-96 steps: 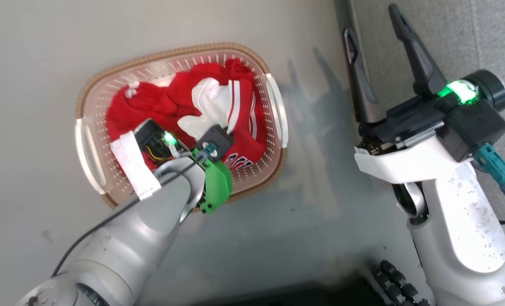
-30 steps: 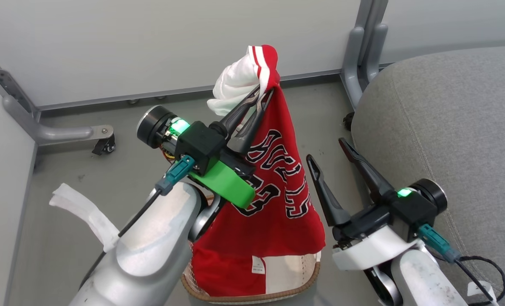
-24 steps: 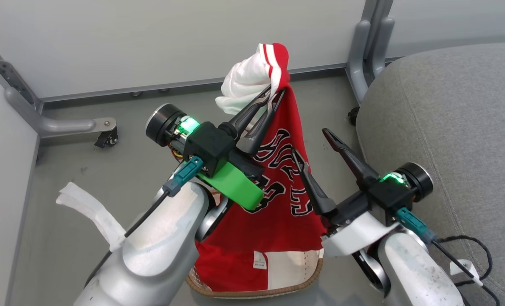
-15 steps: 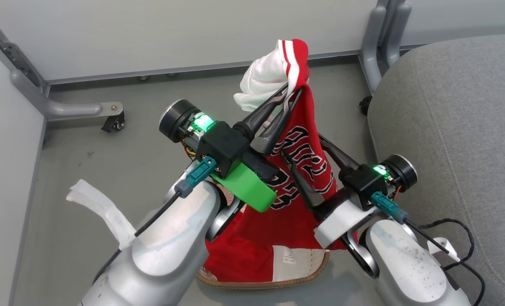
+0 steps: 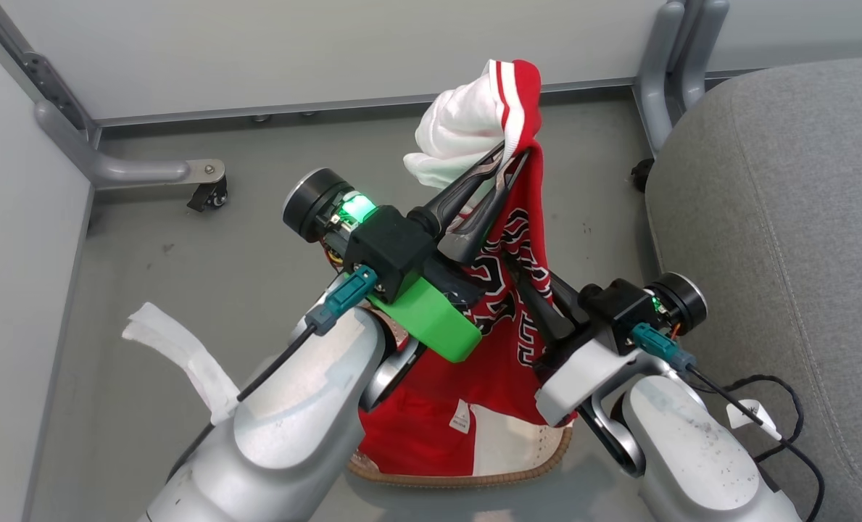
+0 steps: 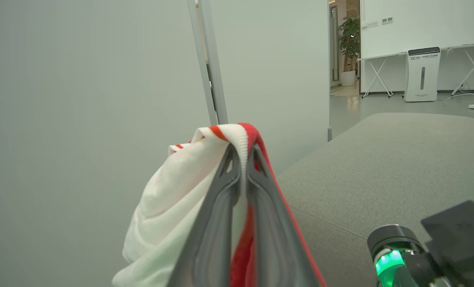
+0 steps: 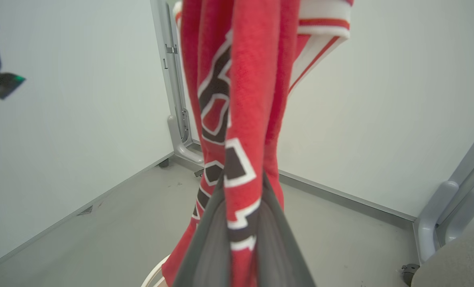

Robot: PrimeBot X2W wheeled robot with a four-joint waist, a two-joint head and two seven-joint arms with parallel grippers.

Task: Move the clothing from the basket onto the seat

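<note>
jersey [image 5: 504, 366] hangs pinched in left pincer [image 5: 507, 154] and right pincer [image 5: 521, 272].

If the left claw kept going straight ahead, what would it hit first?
Past the jersey the left gripper pinches, likely the pale wall panel beside the metal post, though depth is unclear.

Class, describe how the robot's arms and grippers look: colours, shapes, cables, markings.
Rounded silver-grey forearms, the right forearm speckled dark. The left gripper and right gripper each have two long dark tapering fingers on a black block with a green light and a teal connector with black cable. The left arm adds a green bracket and white tape.
</note>
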